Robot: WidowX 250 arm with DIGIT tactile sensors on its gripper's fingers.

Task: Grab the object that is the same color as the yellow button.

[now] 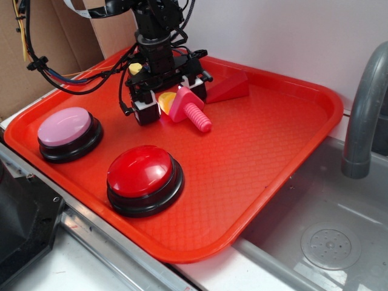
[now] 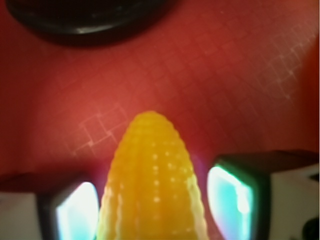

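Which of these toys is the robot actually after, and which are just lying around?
Part of the job:
- yellow toy piece
- gripper, lowered around it

Just lying about:
- pink screw toy
- red wedge
- pink button
- red button
- red tray

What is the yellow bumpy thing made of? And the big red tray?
The yellow piece looks like smooth moulded plastic: glossy, with rows of little bumps, like toy corn. The tray looks like hard plastic too, shiny with a fine grid texture. I can't be sure from looks alone.
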